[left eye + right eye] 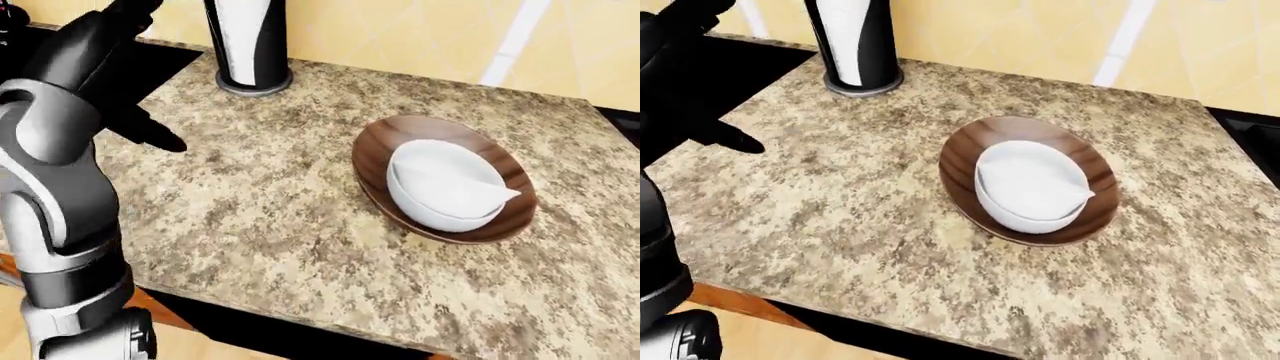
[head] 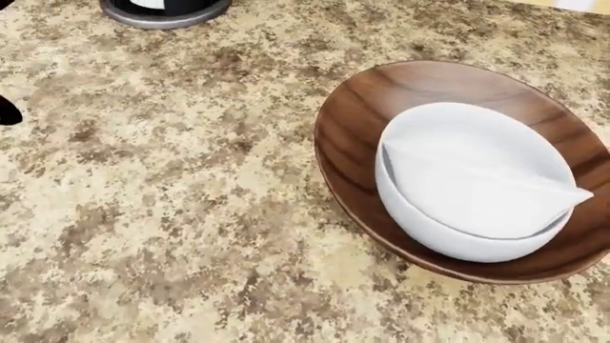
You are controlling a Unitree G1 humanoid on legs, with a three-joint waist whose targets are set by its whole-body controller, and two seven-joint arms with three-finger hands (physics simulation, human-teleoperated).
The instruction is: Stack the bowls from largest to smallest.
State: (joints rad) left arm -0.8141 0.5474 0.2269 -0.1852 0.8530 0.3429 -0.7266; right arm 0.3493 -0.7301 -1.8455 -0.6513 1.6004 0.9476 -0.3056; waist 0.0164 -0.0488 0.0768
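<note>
Left-eye view first: the granite counter (image 1: pixel 300 217) fills the middle, and at about three o'clock sits the wooden bowl (image 1: pixel 375 154), tilted a touch. Inside it nests a white bowl (image 1: pixel 425 210), and inside that a smaller white bowl (image 1: pixel 445 176) with a pointed lip aimed toward four o'clock. Up at twelve o'clock stands a black-and-white cylinder (image 1: pixel 247 37) on a grey base, well apart from the stack. At nine o'clock, the left arm (image 1: pixel 55 187) rises grey and jointed, and the left hand (image 1: pixel 125 90) hangs over the counter's edge, one dark finger (image 1: pixel 160 137) poking out toward three o'clock, holding nothing; how wide the other fingers spread, I cannot tell.

Head view: the stack sits at three o'clock, close up, the cylinder's base at eleven o'clock.

Right-eye view: stack right of centre, cylinder at eleven o'clock, dark hand at nine o'clock. The right hand shows nowhere.
</note>
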